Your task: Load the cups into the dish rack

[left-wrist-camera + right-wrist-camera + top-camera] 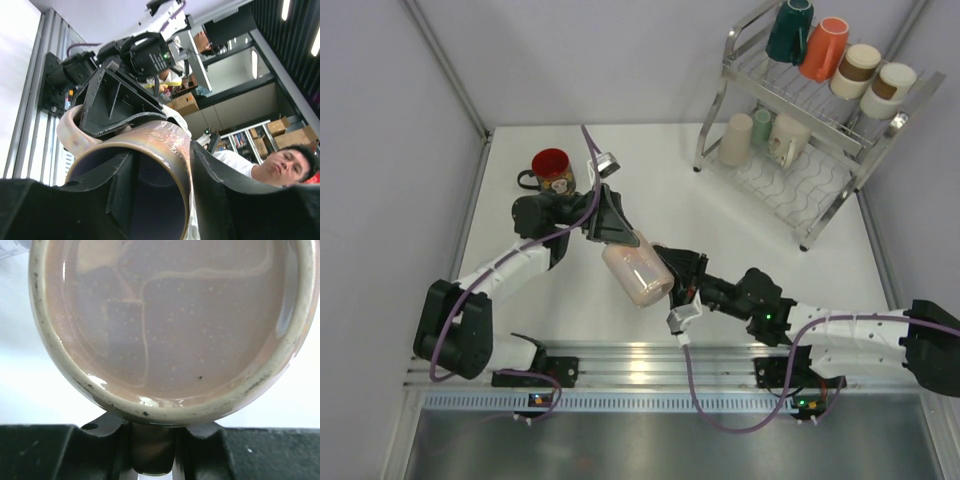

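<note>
Mug (638,268) rim loosely straddled by left fingers (240,205); right fingers (250,450) pinch handle (152,452).

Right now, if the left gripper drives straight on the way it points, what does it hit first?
The pink cup. The left gripper straddles its rim with one finger inside, so it would probably just seat deeper. Beyond the cup is the right gripper, clamped on its base end.

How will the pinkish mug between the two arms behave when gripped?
The mug looks glossy-glazed, so probably slippery in a grip. It seems ceramic: stiff, fairly heavy, likely to chip if dropped. Laid sideways, its round wall might roll.
</note>
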{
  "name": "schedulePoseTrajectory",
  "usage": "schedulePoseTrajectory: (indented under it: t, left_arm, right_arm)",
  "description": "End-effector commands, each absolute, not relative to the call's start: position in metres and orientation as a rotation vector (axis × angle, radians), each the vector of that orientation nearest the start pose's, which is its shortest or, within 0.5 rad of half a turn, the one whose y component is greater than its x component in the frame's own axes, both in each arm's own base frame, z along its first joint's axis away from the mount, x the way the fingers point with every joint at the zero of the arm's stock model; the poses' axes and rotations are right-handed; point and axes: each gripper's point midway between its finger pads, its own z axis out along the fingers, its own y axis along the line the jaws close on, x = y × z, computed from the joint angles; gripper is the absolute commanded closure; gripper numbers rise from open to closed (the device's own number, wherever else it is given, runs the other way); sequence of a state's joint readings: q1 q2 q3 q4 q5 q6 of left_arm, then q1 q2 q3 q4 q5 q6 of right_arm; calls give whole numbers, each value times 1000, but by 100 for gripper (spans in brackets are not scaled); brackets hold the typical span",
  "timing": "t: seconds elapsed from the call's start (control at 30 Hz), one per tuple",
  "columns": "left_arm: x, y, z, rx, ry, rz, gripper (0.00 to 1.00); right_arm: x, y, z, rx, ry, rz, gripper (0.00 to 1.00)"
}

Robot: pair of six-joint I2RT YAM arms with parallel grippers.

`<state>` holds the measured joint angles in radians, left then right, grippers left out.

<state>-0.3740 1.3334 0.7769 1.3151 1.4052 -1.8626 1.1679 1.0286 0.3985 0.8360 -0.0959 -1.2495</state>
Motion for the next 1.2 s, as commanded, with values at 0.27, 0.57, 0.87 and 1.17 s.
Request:
schedulePoseTrajectory:
  t: [0.27, 0.57, 0.87, 1.17]
  left_arm:
    - [212, -250, 365, 486, 1566, -2118, 17]
    - [274, -248, 356, 437, 1577, -1874, 2]
    - [375, -169, 349, 70, 1871, -930, 2]
    - [372, -104, 325, -183, 1967, -530, 2]
  right_arm:
    - [164, 327, 286, -1216, 453, 133, 100]
    - [176, 320, 275, -1181, 575, 169, 100]
    - [208, 314, 287, -994, 942, 286, 100]
    - [263, 305, 286, -718, 1483, 404, 100]
